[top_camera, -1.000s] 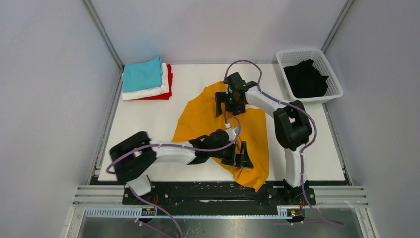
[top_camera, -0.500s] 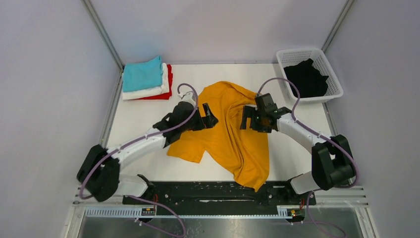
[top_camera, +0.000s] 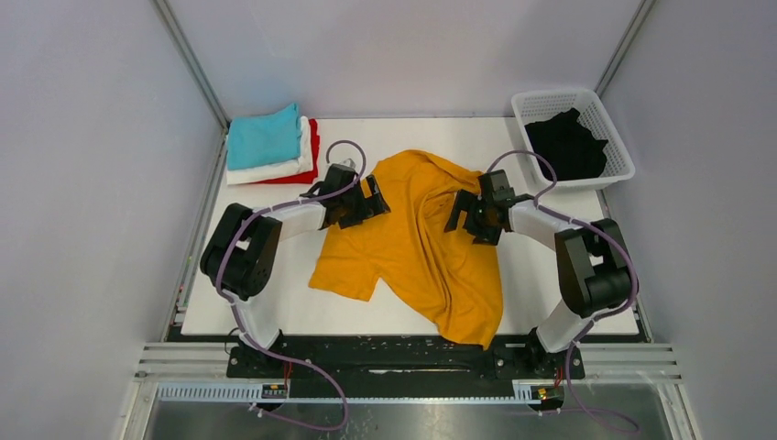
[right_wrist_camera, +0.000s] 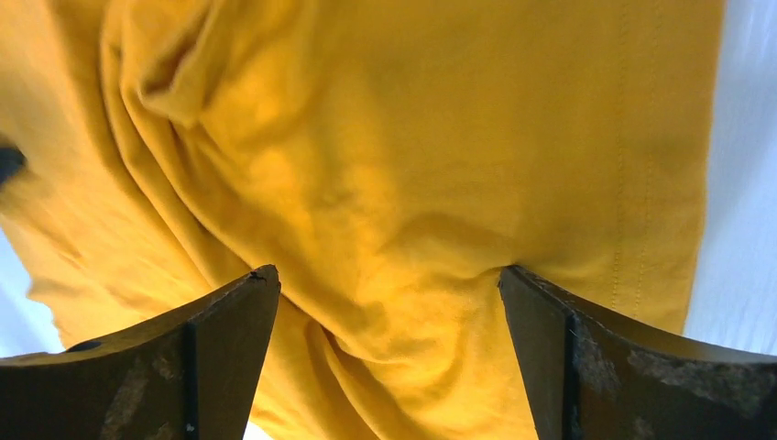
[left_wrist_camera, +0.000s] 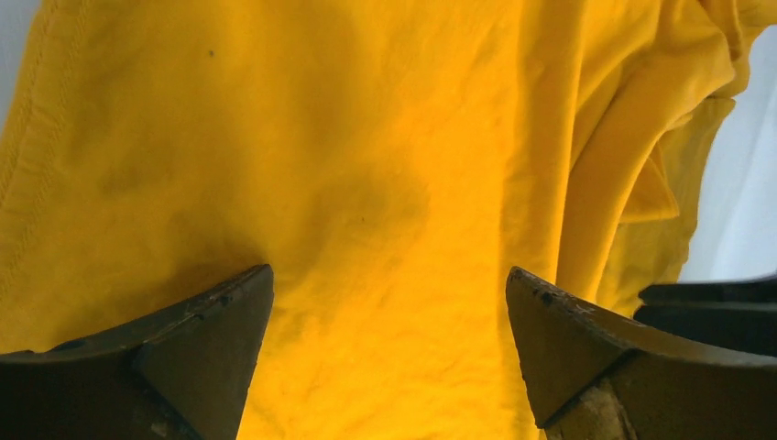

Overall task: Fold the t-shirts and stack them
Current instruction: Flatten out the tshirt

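i see the orange shirt (top_camera: 417, 257) lying crumpled mid-table (top_camera: 275, 229). my left gripper (top_camera: 371, 200) is spread wide over its left edge and my right gripper (top_camera: 463, 216) is spread wide over its right edge, neither pinching cloth. the folded stack (top_camera: 270, 145) sits far left, and the black shirt (top_camera: 563, 147) is in the basket (top_camera: 550, 95).

The mustard shirt (top_camera: 421, 247) is soft, matt, creased cloth; the basket (top_camera: 552, 95) at upper right is plastic lattice; the table (top_camera: 394, 135) looks smooth.
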Robot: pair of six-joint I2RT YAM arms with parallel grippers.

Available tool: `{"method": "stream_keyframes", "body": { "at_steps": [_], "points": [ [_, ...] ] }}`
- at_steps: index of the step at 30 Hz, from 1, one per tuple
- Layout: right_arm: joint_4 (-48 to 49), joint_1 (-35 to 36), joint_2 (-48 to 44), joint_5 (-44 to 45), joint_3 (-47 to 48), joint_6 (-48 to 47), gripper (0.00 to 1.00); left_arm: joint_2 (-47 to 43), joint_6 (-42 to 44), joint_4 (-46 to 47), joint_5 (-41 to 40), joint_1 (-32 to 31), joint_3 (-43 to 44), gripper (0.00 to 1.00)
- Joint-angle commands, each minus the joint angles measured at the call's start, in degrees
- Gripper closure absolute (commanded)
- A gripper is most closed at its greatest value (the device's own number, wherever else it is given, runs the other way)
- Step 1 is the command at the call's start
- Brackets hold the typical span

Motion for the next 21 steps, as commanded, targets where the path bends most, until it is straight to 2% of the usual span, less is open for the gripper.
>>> {"method": "stream_keyframes", "body": {
  "at_steps": [1,5,8,10,15,18,21],
  "points": [
    [1.2,-3.5,6.2,-3.1,3.4,0.6,0.01,-1.1,-1.8,-0.2,1.3,0.3,-4.8,0.01],
    [1.4,-6.6,10.0,-4.8,7.9,1.5,0.01,-4.8,-5.7,0.9,-1.5,0.4,-11.6,0.01],
    [2.0,-8.8,13.1,-7.4,12.1,2.8,0.01,-8.0,-10.5,9.2,0.5,-0.6,-20.9,0.01],
    [2.2,-9.6,15.3,-8.9,15.5,3.4,0.00,-8.5,-13.4,12.7,1.3,-2.2,-24.1,0.01],
    [-0.9,-9.8,20.1,-9.1,24.7,2.3,0.01,-6.2,-17.7,16.3,1.4,-8.3,-24.4,0.01],
    [-2.5,-10.0,22.3,-7.7,29.1,1.5,0.00,-4.5,-18.3,18.1,1.2,-9.2,-22.0,0.01],
    [-4.0,-10.2,24.6,-6.3,34.3,0.6,0.01,-3.6,-17.2,16.1,-0.4,-9.2,-17.9,0.01]
  ]
}}
